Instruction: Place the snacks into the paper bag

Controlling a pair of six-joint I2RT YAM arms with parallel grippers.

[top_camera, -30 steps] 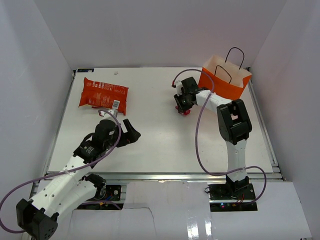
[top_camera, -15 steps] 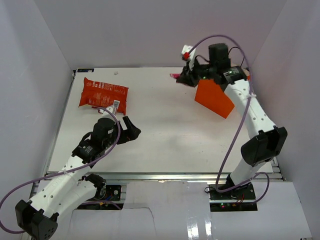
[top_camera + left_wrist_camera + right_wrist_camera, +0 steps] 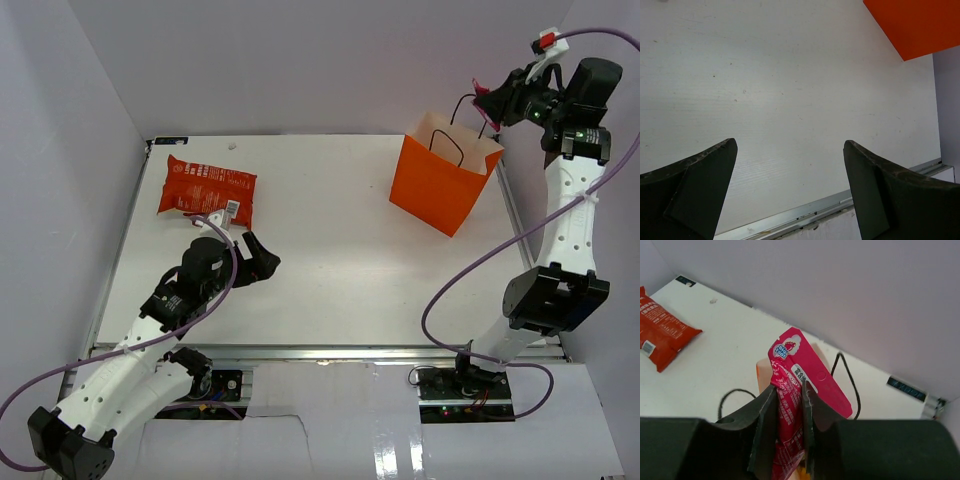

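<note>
The orange paper bag (image 3: 440, 185) stands upright at the back right, its mouth open and its black loop handles (image 3: 470, 105) up. My right gripper (image 3: 492, 103) is raised high beside the bag's top right and is shut on a pink candy wrapper (image 3: 790, 370). In the right wrist view the wrapper hangs over the bag's rim (image 3: 761, 371), held between the right gripper's (image 3: 788, 392) fingers. The red-orange chip bag (image 3: 205, 188) lies flat at the back left and also shows in the right wrist view (image 3: 660, 332). My left gripper (image 3: 262, 258) is open and empty, low over the table (image 3: 790, 145), just below the chip bag.
White walls close in the table on three sides, and the right arm is near the right wall. A metal rail (image 3: 830, 207) runs along the table's near edge. A corner of the orange bag (image 3: 920, 25) shows in the left wrist view.
My right gripper rose from the table left of the bag and swung right and up to the bag's top, carrying the pink wrapper. The bag stayed upright in the same place. The left arm barely moved.
</note>
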